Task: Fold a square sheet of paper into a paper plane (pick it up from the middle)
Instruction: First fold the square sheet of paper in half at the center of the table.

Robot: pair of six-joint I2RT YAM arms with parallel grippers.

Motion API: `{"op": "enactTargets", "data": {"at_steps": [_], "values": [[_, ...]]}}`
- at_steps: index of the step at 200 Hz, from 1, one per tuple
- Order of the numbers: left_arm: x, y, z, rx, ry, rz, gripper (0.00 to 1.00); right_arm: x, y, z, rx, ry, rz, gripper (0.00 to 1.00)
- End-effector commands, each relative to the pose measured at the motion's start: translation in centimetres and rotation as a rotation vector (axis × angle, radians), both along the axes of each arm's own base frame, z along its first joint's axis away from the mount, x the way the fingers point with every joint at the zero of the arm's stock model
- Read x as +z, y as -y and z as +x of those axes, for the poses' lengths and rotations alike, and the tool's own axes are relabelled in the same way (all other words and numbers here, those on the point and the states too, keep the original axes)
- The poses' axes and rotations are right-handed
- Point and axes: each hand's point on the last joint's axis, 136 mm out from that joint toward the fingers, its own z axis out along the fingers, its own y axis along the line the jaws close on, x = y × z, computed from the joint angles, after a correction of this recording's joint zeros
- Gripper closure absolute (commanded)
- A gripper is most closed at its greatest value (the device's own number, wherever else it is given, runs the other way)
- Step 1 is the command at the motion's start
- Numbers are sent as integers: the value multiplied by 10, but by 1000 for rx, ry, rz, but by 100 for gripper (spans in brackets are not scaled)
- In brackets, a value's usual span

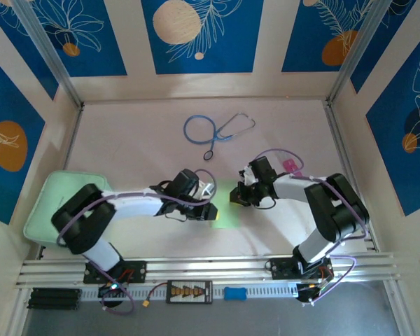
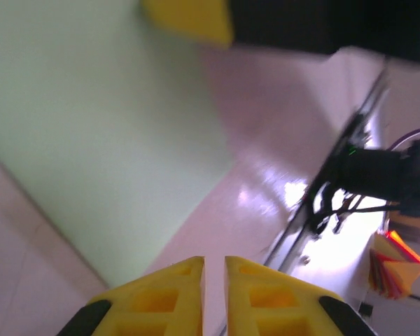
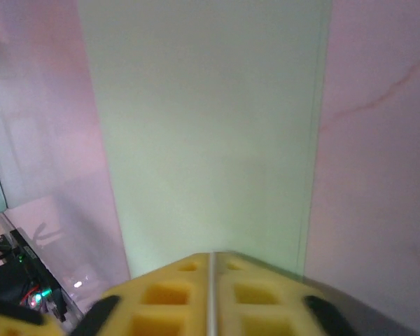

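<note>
The square sheet of paper [image 1: 229, 215] lies flat on the pink table between my two grippers, thin and pale green. In the right wrist view the paper [image 3: 210, 126] is a long strip with a doubled edge along its right side. My right gripper [image 3: 210, 254] has its yellow fingers pressed together at the strip's near end, nothing visibly between them; from above the right gripper [image 1: 236, 197] is at the paper's right edge. My left gripper [image 2: 215, 259] stands a narrow slit apart, empty, beside the paper [image 2: 105, 126]. Seen from above, the left gripper [image 1: 213, 212] is at the sheet's left edge.
A thick mint-green pad [image 1: 49, 206] lies at the left. A blue stethoscope [image 1: 213, 129] is at the back middle and a pink item [image 1: 290, 166] sits behind the right arm. A stack of coloured paper [image 2: 395, 262] lies near the front rail [image 1: 210, 266].
</note>
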Motion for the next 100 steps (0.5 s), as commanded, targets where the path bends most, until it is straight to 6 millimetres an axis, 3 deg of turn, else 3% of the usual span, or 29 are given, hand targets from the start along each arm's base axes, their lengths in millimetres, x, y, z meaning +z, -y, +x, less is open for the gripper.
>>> {"op": "enactTargets", "data": {"at_steps": [1,13,28,40,100], "values": [[18,-12,36,125,79,-13,79,40,-6,8,7,73,33,74],[18,-12,50,129,56,-20,78,47,-1,6,-25,84,16,65],[19,-7,68,134,33,-25,79,42,20,0,-118,64,-73,57],[18,-3,82,144,32,-27,79,42,27,-10,-162,35,-66,56],[-6,15,132,146,0,-8,79,37,19,-53,-171,-76,6,56]]}}
